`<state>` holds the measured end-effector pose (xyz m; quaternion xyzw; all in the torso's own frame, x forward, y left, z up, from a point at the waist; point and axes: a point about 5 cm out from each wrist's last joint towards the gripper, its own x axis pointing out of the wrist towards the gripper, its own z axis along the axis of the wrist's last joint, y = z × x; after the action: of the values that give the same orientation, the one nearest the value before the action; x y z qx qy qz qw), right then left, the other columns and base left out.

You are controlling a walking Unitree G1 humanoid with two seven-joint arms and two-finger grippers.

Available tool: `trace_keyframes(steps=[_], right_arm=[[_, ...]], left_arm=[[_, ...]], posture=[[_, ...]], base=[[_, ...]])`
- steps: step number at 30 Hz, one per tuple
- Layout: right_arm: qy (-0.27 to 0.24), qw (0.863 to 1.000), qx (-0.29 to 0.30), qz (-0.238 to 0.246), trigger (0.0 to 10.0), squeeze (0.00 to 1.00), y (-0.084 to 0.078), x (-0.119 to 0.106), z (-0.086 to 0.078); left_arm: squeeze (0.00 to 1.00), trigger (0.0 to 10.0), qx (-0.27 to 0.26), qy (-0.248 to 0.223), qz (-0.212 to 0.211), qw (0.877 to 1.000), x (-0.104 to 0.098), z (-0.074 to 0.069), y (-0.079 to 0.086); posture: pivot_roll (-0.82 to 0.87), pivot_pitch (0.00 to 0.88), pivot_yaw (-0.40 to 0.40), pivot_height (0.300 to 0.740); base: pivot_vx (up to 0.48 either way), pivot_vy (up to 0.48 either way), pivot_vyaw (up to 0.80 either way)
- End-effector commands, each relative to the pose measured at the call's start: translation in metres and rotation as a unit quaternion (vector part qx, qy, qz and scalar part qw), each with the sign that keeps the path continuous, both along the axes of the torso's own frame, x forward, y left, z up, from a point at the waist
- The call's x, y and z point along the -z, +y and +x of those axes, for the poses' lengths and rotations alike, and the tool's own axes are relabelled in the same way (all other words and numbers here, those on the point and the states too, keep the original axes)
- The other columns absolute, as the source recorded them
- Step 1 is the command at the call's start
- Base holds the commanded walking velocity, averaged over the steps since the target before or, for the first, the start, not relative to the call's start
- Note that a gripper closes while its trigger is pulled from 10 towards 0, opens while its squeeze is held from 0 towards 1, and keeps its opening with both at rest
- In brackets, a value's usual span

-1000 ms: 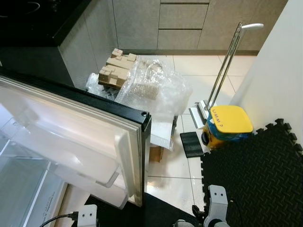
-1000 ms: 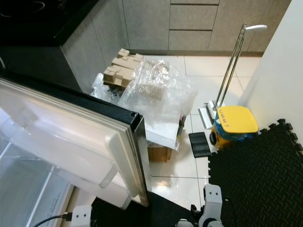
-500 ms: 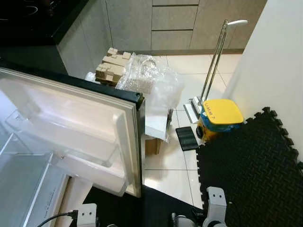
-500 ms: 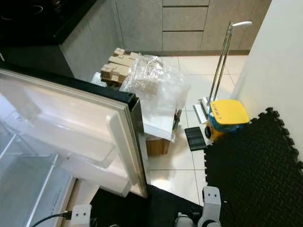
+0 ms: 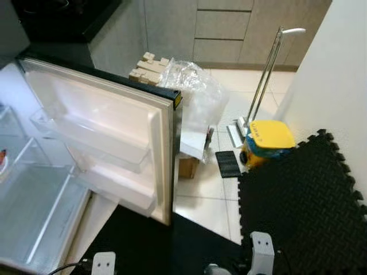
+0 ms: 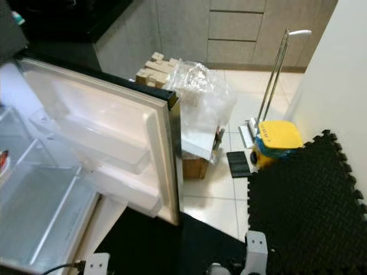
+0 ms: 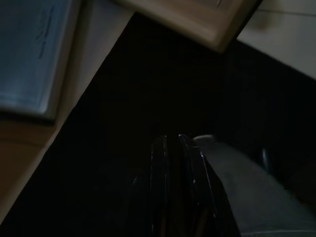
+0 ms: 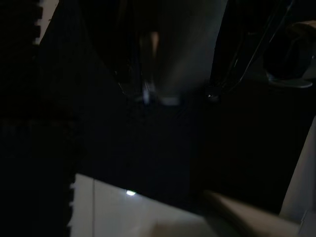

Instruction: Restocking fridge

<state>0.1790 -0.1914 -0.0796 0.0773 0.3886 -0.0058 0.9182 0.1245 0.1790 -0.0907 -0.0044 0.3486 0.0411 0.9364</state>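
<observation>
Fridge stands open: white inner door with black outer edge (image 5: 114, 143) swung wide toward the robot, two clear moulded door bins on it, nothing visible in them. Left of the door, the fridge interior with pale glass shelves (image 5: 34, 212); a small red-and-white item (image 5: 3, 160) sits at the far left edge of a shelf, too cropped to identify. Beyond the door's free edge, on the glossy white tile floor (image 5: 206, 206), a heap of crumpled clear plastic wrap (image 5: 195, 97) lies over a brown cardboard box (image 5: 186, 167), with beige moulded cardboard packing blocks (image 5: 150, 66) just behind it against the grey lower cabinets (image 5: 229, 28). To the right, a yellow-lidded mop bucket (image 5: 265, 140) with a tall metal-handled mop (image 5: 269, 74) beside a white wall; a small black flat pad (image 5: 228, 164) lies on the tile just beside the bucket. Black interlocking foam mat (image 5: 304, 200) covers the floor on the robot's right. Both arms hang low. Left end effector (image 7: 173, 148), in the dim wrist view, has its two black fingers slightly apart, holding nothing, above dark floor near the door's bottom corner. Right end effector: wrist view too dark, cannot tell its opening or whether it has hold of anything.
</observation>
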Motion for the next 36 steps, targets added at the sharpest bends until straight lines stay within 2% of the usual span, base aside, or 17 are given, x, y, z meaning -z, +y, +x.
trace_keyframes(steps=[1,6,9,14,16,18,20,23,24,25,26,27,28,29,34,36], right_arm=[[0.006,1.000,-0.001,-0.004,10.0,0.00,0.000,0.002,-0.005],[0.002,1.000,-0.004,-0.001,10.0,0.00,0.001,0.001,-0.003],[-0.002,1.000,-0.012,0.000,10.0,0.00,0.003,0.000,0.000],[-0.007,1.000,-0.020,0.001,10.0,0.00,0.004,-0.002,0.004],[-0.019,0.999,-0.045,0.000,10.0,0.00,0.009,-0.006,0.013],[-0.022,0.998,-0.051,-0.001,10.0,0.00,0.010,-0.007,0.015],[-0.041,0.997,-0.071,0.000,10.0,0.00,0.013,-0.013,0.025],[-0.048,0.996,-0.074,0.000,10.0,0.00,0.014,-0.015,0.029],[-0.049,0.996,-0.076,-0.001,10.0,0.00,0.014,-0.016,0.030],[-0.049,0.996,-0.076,-0.001,10.0,0.00,0.014,-0.016,0.030],[-0.049,0.996,-0.078,-0.002,10.0,0.00,0.014,-0.016,0.030],[-0.049,0.996,-0.079,-0.002,10.0,0.00,0.014,-0.016,0.031],[-0.049,0.996,-0.079,-0.002,10.0,0.00,0.014,-0.016,0.031],[-0.049,0.995,-0.083,-0.003,10.0,0.00,0.015,-0.016,0.031],[-0.050,0.995,-0.085,-0.003,10.0,0.00,0.015,-0.017,0.032],[-0.051,0.995,-0.087,-0.003,10.0,0.00,0.015,-0.017,0.032]], left_arm=[[0.00,10.0,0.005,0.022,0.002,1.000,0.004,-0.011,0.002],[0.00,10.0,0.007,0.025,0.006,1.000,0.004,-0.011,0.003],[0.00,10.0,0.007,0.009,-0.008,1.000,0.002,-0.009,0.002],[0.00,10.0,0.010,-0.002,-0.002,1.000,0.001,-0.007,0.003],[0.00,10.0,0.011,-0.016,0.002,1.000,-0.002,-0.005,0.004],[0.00,10.0,0.011,-0.019,0.003,1.000,-0.002,-0.004,0.004],[0.00,10.0,0.011,-0.042,0.011,0.999,-0.006,-0.001,0.005],[0.00,10.0,0.004,-0.058,0.004,0.998,-0.008,0.000,0.005],[0.00,10.0,0.006,-0.113,0.007,0.994,-0.025,0.039,0.014],[0.00,10.0,0.006,-0.113,0.007,0.994,-0.025,0.039,0.014],[0.00,10.0,0.009,-0.154,0.008,0.988,-0.040,0.066,0.020],[0.00,10.0,0.014,-0.184,0.009,0.983,-0.053,0.086,0.022],[0.00,10.0,0.014,-0.184,0.009,0.983,-0.053,0.086,0.022],[0.00,10.0,0.033,-0.211,0.012,0.977,-0.065,0.103,0.017],[0.00,10.0,0.075,-0.214,0.019,0.974,-0.068,0.110,0.011],[0.00,10.0,0.135,-0.204,0.025,0.969,-0.070,0.117,0.002]], posture=[[-0.11,0.118,0.026,0.716],[-0.10,0.116,0.016,0.716],[-0.10,0.114,0.006,0.716],[-0.09,0.115,0.000,0.716],[-0.09,0.116,-0.001,0.716],[-0.09,0.116,-0.001,0.716],[-0.09,0.118,-0.005,0.716],[-0.09,0.118,-0.008,0.716],[-0.09,0.118,-0.008,0.716],[-0.09,0.118,-0.008,0.716],[-0.09,0.118,-0.008,0.716],[-0.09,0.118,-0.008,0.716],[-0.09,0.118,-0.008,0.716],[-0.09,0.113,-0.013,0.716],[-0.09,0.115,-0.014,0.716],[-0.09,0.114,-0.015,0.716]], base=[[0.000,0.000,0.00],[0.000,0.000,0.00],[0.000,0.000,0.00],[0.000,0.000,0.00],[0.000,0.000,0.00],[0.000,0.000,0.00],[0.000,0.000,0.00],[0.000,0.000,0.00],[0.000,0.000,0.00],[0.000,0.000,0.00],[0.000,0.000,0.00],[0.000,0.000,0.00],[0.000,0.000,0.00],[0.000,0.000,0.00],[0.000,0.000,0.00],[0.000,0.000,0.00]])
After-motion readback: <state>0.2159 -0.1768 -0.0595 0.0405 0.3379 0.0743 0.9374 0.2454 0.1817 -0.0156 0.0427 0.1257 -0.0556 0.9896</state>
